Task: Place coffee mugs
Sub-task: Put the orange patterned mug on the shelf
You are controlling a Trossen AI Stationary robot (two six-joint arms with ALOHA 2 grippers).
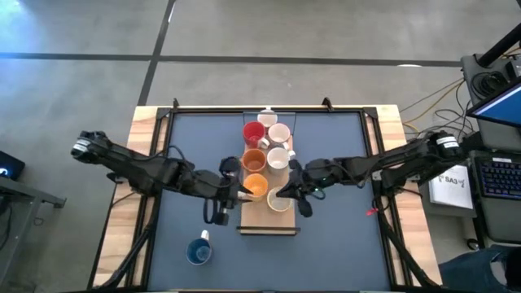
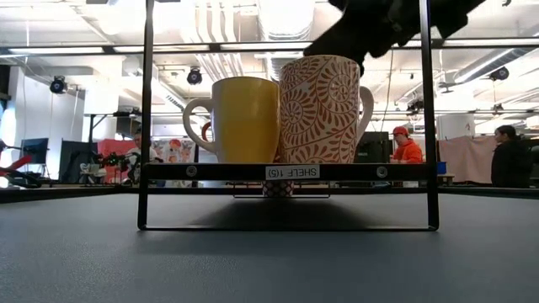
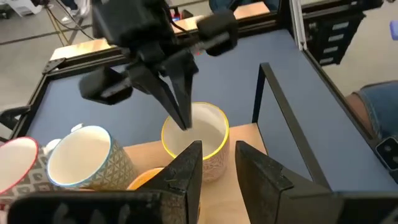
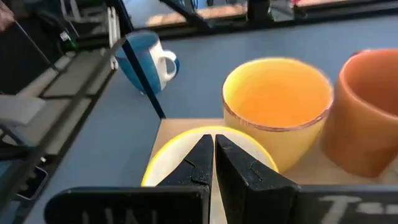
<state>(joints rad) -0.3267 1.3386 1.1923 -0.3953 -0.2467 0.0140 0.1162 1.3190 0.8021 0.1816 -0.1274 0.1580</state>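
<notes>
Patterned mug [image 1: 279, 200] on the shelf [image 1: 265, 225] at the near end of the right-hand row, just beside the yellow mug [image 1: 256, 186] — cream with an orange leaf print outside, yellow rim, white inside. Upright and seated on the wooden board, touching its neighbour in the low view. Behind these, two rows running back: orange [image 1: 253, 159] and red [image 1: 253, 133] on the left side, white mugs [image 1: 278, 155] on the right. One blue mug [image 1: 199, 251] off the shelf, alone on the bench [image 1: 342, 244] near the front, well apart from the rest.

Step in hand, by the look of it: bringing the empty right gripper to the patterned mug. Right gripper [image 1: 286, 194] over its mouth, jaws pressed together on nothing, fingertips above the cup in the left wrist view. Left gripper [image 1: 238, 194] just beside the yellow mug, jaws partly spread, nothing between them.

Next move likely calls for spreading the right jaws and closing them on the patterned mug — any sideways drag could tip the mug or knock the yellow one. After that, probably the blue mug, nearest to the left arm.
</notes>
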